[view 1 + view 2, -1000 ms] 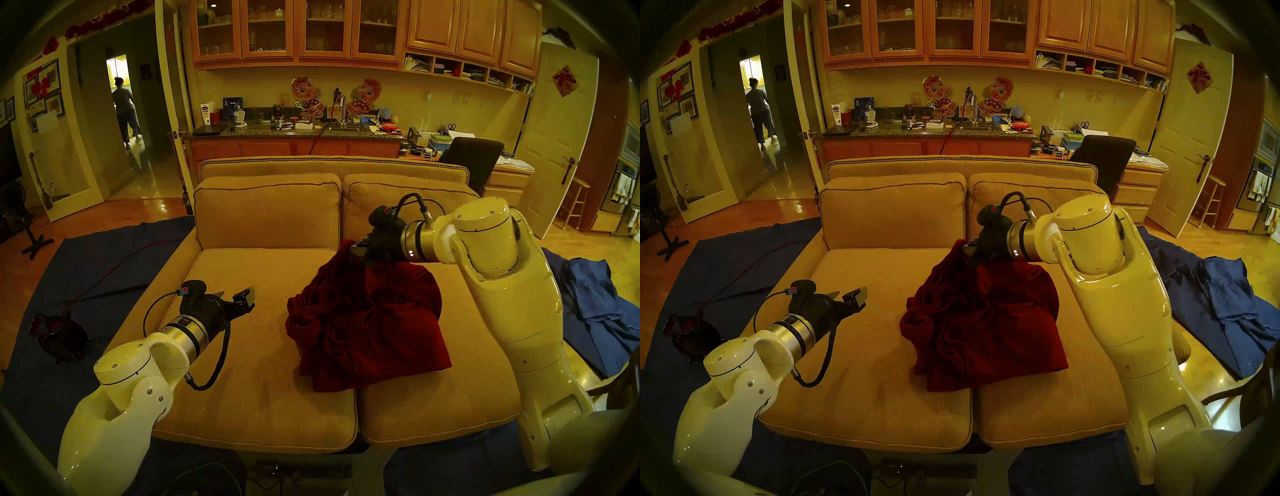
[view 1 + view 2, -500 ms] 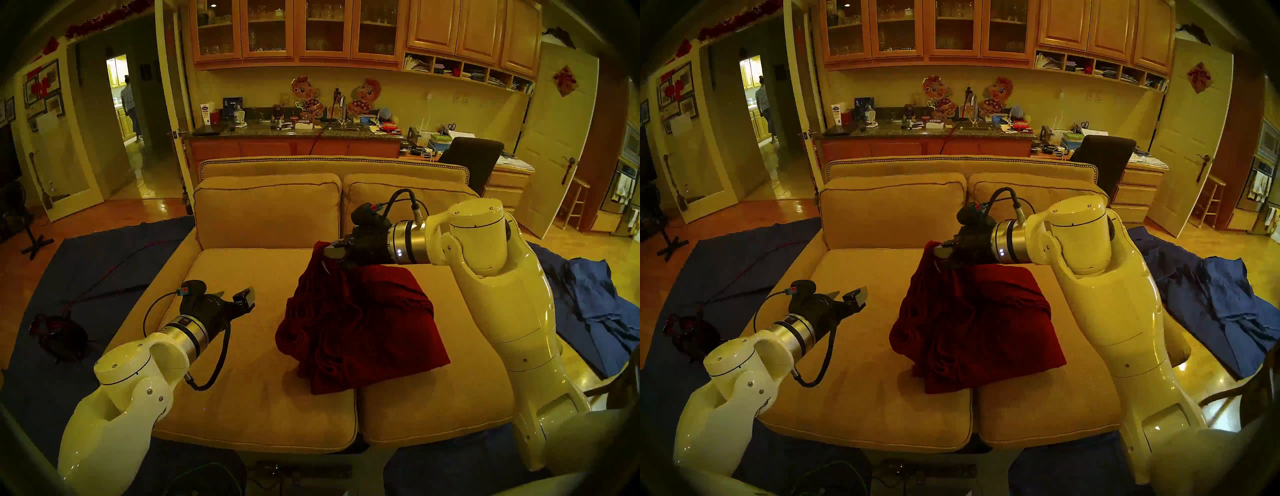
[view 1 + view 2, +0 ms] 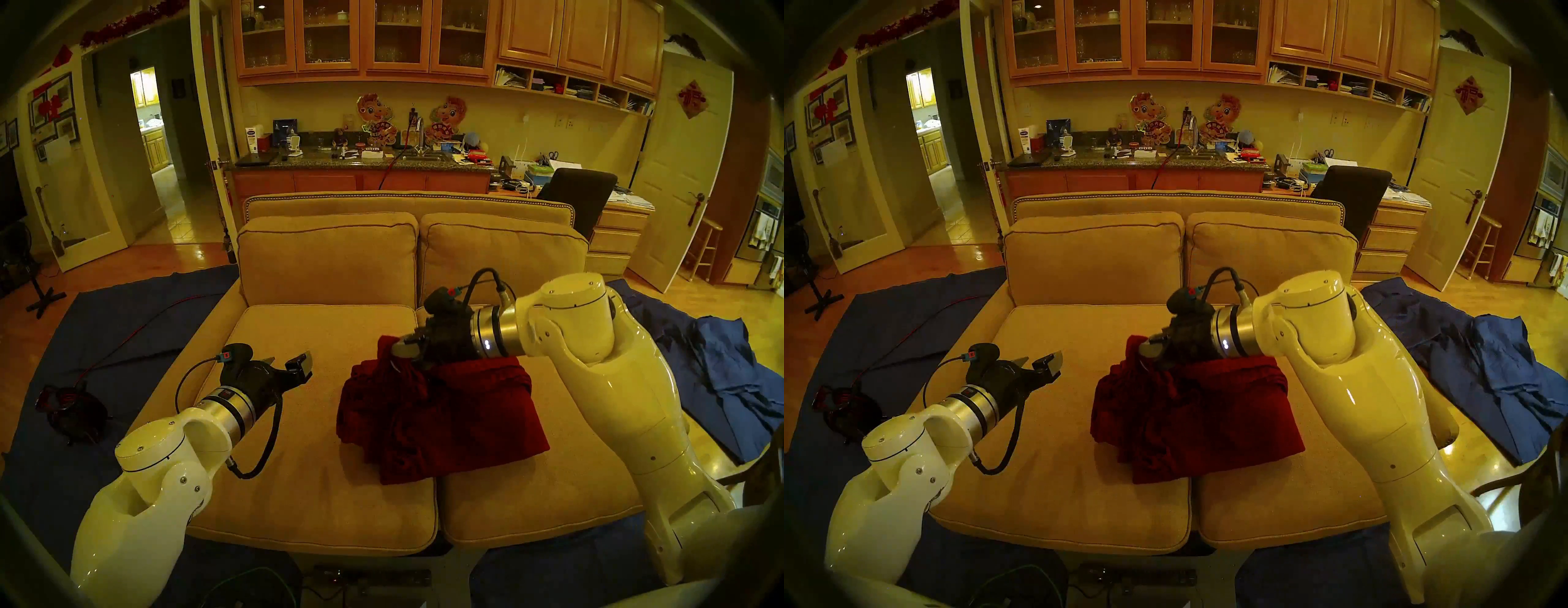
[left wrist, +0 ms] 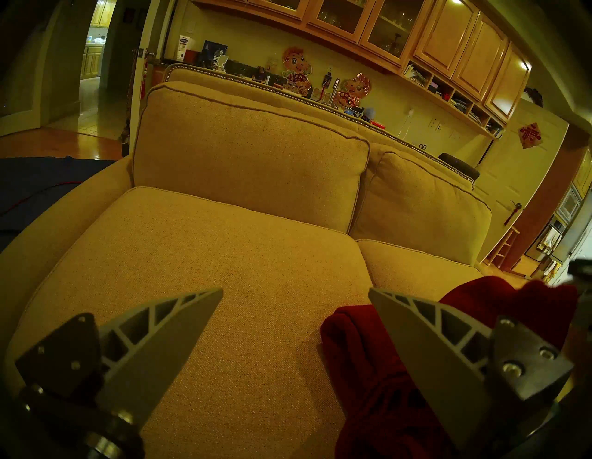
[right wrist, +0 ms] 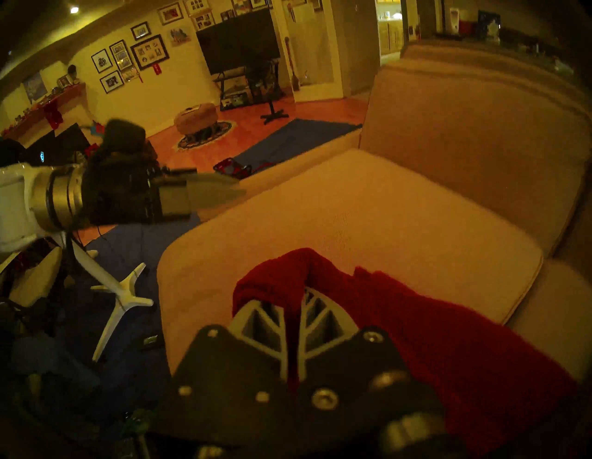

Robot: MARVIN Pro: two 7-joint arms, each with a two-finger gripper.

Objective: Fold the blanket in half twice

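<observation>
Pinching a bunched fold of the blanket (image 3: 441, 416), the right gripper (image 5: 293, 293) has its jaws closed tight on red plush, with cloth squeezed up between and over the ribbed grey fingers (image 5: 256, 320). Everything else of the blanket lies below and to the wrist side of that gripper, heaped on the sofa (image 3: 297, 446) across the seam between the two seat cushions.

Left gripper (image 4: 294, 298) is wide open, empty, hovering above bare cushion; the blanket's nearest lump sits just beside its right finger, not touching.

Risks, as judgement:
- The grip looks to be on a wad, not a clean corner or single edge, so pulling could drag several layers and roll the pile instead of opening it.
- Plush is thick and slippery-soft; the fold may creep out from between the fingers under the weight of the hanging cloth.
- Heavy drape bunches below the gripper, so only the front and right side show fairly straight edges to line up a half fold.
- Pile sits close to the cushion front edge; a sideways tug could slide it off.

Materials: the blanket is deep maroon, plain, fuzzy, with deep rumpled ridges. The sofa is tan woven fabric, piped seams, puffy cushions. The fingers are grey plastic with triangular truss cutouts.
</observation>
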